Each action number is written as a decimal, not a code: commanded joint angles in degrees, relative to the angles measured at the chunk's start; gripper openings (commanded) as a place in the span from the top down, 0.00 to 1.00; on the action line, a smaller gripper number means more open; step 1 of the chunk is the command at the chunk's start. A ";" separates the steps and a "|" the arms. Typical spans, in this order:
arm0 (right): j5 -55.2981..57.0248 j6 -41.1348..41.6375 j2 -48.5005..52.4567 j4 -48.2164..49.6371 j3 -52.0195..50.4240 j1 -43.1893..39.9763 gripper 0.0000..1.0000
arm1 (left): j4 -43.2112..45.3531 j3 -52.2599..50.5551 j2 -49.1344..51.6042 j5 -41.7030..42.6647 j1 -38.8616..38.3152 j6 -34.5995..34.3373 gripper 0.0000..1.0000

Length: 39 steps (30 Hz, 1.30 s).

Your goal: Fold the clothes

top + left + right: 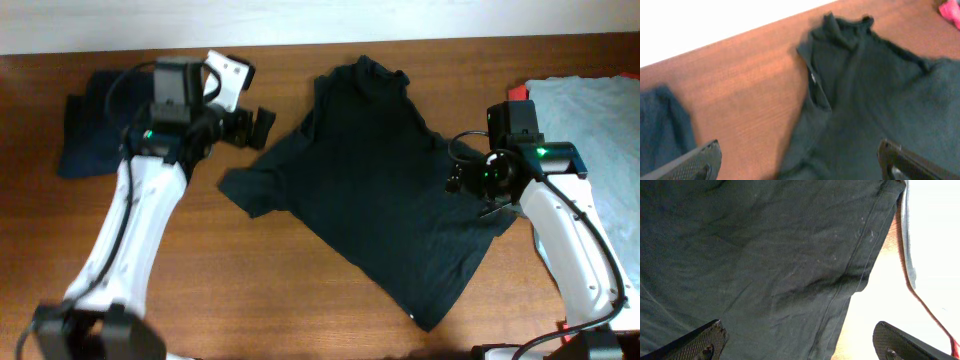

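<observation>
One black T-shirt point(380, 180) lies spread, unfolded, on the bench point(300, 290), ahead of our left jaws and beneath our right jaws, both wide and empty; we judge folding not yet begun, every fold to do
</observation>
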 commanded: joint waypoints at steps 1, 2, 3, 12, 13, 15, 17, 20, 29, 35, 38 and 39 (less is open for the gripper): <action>0.63 0.07 -0.13 0.00 0.92 -0.37 0.01 | 3.78 1.99 4.98 4.66 -0.07 1.09 0.01; 0.63 0.07 -0.13 0.00 0.92 -0.37 0.01 | 4.76 1.99 5.92 6.88 -0.07 1.07 0.01; 0.66 0.07 -0.13 0.00 0.92 -0.37 0.01 | 5.49 1.99 6.75 8.76 -0.20 0.92 0.01; 0.66 0.07 -0.13 0.00 0.92 -0.37 0.01 | 7.17 1.97 11.10 -8.35 -10.36 -1.05 0.01; 0.63 0.07 -0.13 0.00 0.92 -0.37 0.01 | 7.45 1.97 11.41 -11.80 -11.56 -1.05 0.01; 0.63 0.07 -0.13 0.00 0.92 -0.37 0.01 | 7.85 1.97 13.09 -20.24 -14.86 -1.05 0.04; 0.63 0.07 -0.13 0.00 0.92 -0.37 0.01 | 7.98 1.97 14.43 -22.64 -16.24 -1.07 0.08; 0.63 0.07 -0.13 0.00 0.92 -0.37 0.02 | 8.41 1.97 17.11 -22.88 -16.68 -1.44 0.09; 0.63 0.07 -0.13 0.00 0.92 -0.37 0.01 | 13.09 1.97 22.75 -23.19 -15.78 -5.60 0.27; 0.66 0.07 -0.13 0.00 0.92 -0.37 0.02 | 13.75 1.97 23.39 -23.06 -15.80 -6.14 0.37; 0.63 0.07 -0.13 0.00 0.92 -0.37 0.01 | 13.77 1.97 24.46 -23.06 -15.80 -8.39 0.37; 0.63 0.07 -0.13 0.00 0.92 -0.37 0.01 | 13.75 1.97 24.90 -23.06 -15.80 -8.55 0.37</action>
